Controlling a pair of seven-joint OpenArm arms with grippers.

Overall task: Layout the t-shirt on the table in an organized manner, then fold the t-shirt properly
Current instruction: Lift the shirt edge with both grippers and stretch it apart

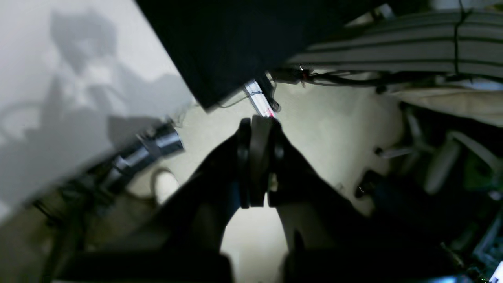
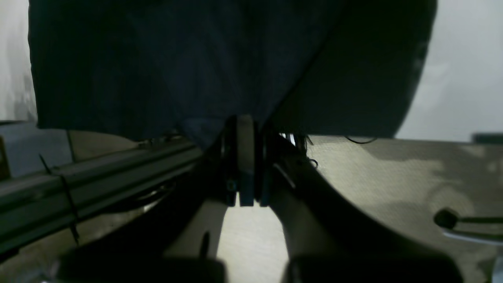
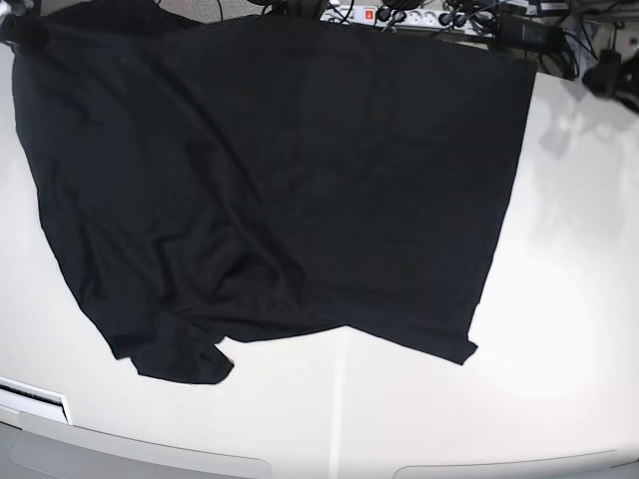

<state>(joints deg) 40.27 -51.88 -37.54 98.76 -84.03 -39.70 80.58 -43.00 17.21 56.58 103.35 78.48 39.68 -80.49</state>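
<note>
Base view: the t-shirt (image 3: 280, 190) lies spread over the far half of the table (image 3: 559, 329). Its left edge runs diagonally from the far left corner down to a bunched fold near the front left. Its right edge runs straight from the far right corner down to a pointed corner right of centre. The far hem reaches or overhangs the far table edge; which one cannot be told from here. The cloth shows shallow wrinkles at centre. A power strip (image 3: 399, 14) with cables sits beyond the far edge. Both grippers are partly visible in this view.

Right wrist view: the right gripper (image 2: 245, 129) is off the table edge, over the floor (image 2: 393, 177). Its fingers (image 2: 245, 157) are pressed together with no visible gap. Their tips meet the lower edge of the hanging t-shirt (image 2: 177, 67). Cloth is pinched between them. A metal rail (image 2: 78, 184) runs at lower left.

Left wrist view: the left gripper (image 1: 257, 125) is also off the table, over the floor (image 1: 334, 125). Its fingers (image 1: 257, 165) are fully closed and hold nothing. A corner of the t-shirt (image 1: 235, 43) hangs just above the tips, apart from them. The table (image 1: 59, 78) fills the left of this view. A grey ribbed duct (image 1: 393, 43) crosses the upper right.
</note>
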